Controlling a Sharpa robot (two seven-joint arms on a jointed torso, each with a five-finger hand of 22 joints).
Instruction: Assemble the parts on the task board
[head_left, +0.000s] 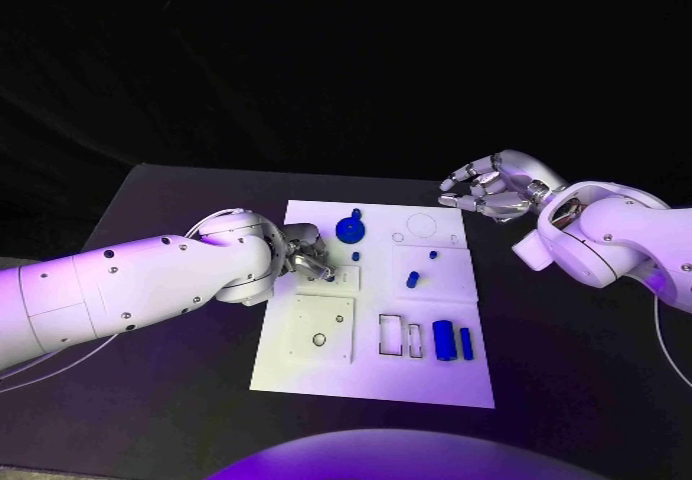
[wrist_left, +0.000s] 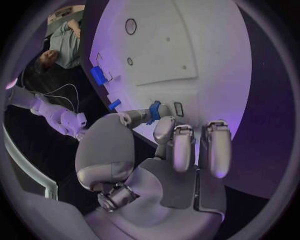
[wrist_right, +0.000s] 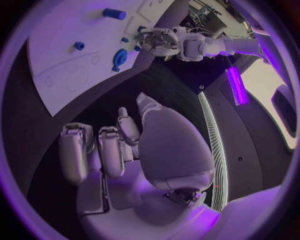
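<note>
The white task board (head_left: 433, 385) lies in the middle of the black table. My left hand (head_left: 307, 252) is over the board's left edge and pinches a small blue peg (head_left: 355, 256) (wrist_left: 154, 111) between thumb and a finger, low over the board. My right hand (head_left: 490, 190) (wrist_right: 119, 150) hovers off the board's far right corner, fingers apart and holding nothing. A round blue disc part (head_left: 351, 228) (wrist_right: 119, 57) sits near the board's far edge. Another small blue peg (head_left: 411, 278) (wrist_left: 114, 104) stands mid-board. Two blue blocks (head_left: 444, 340) (wrist_left: 98, 76) lie at the near right.
A square white plate with a round hole (head_left: 320, 328) sits on the board's near left, and an empty rectangular frame slot (head_left: 391, 335) lies beside the blue blocks. Engraved circles (head_left: 423, 225) mark the far right. Bare black table (head_left: 173, 420) surrounds the board.
</note>
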